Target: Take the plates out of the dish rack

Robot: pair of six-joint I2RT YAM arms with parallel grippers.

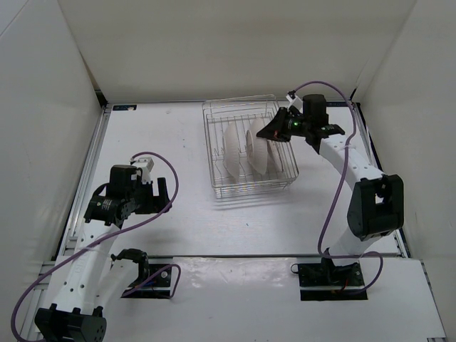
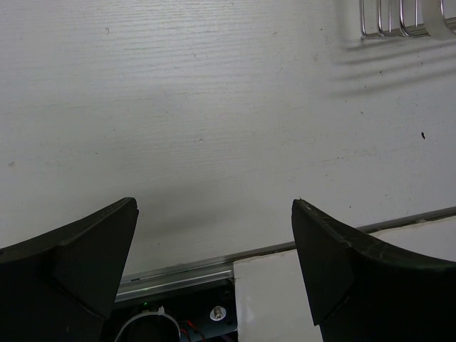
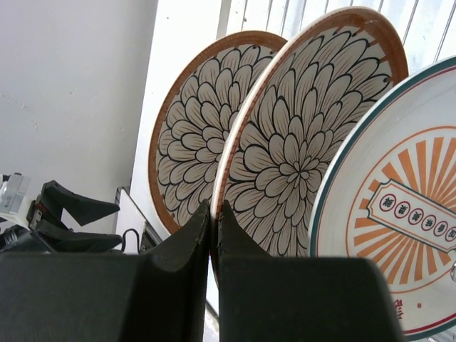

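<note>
The silver wire dish rack (image 1: 217,187) stands at the table's middle back. Plates stand upright in it, white backs showing (image 1: 234,151). In the right wrist view I see two orange-brown petal plates, the left one (image 3: 189,135) and the middle one (image 3: 313,135), and a pale dark-rimmed plate (image 3: 406,214) at the right. My right gripper (image 1: 273,132) is over the rack's right part; its jaws (image 3: 214,208) are shut on the middle petal plate's rim. My left gripper (image 1: 158,194) is open and empty (image 2: 214,203) over bare table, left of the rack.
White walls enclose the table on three sides. A rack corner (image 2: 399,21) shows at the top right of the left wrist view. A metal rail (image 2: 185,274) runs along the table's near edge by the arm bases. Purple cables (image 1: 335,192) loop from both arms.
</note>
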